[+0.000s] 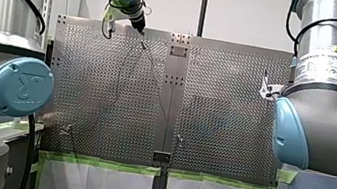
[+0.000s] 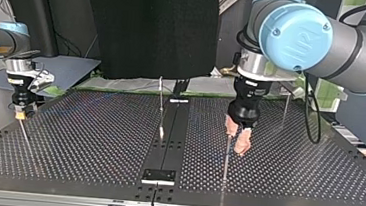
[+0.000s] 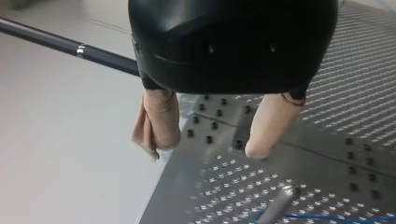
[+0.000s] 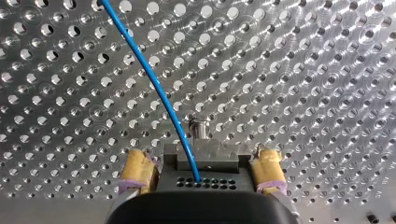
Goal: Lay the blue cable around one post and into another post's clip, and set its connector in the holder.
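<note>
My right pincer [image 4: 201, 159] gapes wide astride the connector [image 4: 219, 163]; the blue cable [image 4: 154, 88] runs ahead from it toward eleven o'clock.

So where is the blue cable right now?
In the right wrist view the blue cable curves over the perforated table, past a small post, and ends at my right gripper.

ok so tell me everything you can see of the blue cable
The blue cable is thin, smooth, plastic-looking. In the right wrist view it curves across the perforated table, passes beside a metal post, and runs over a dark block between my right hand's open fingers, neither touching it. The left wrist view shows another stretch on the table.
</note>
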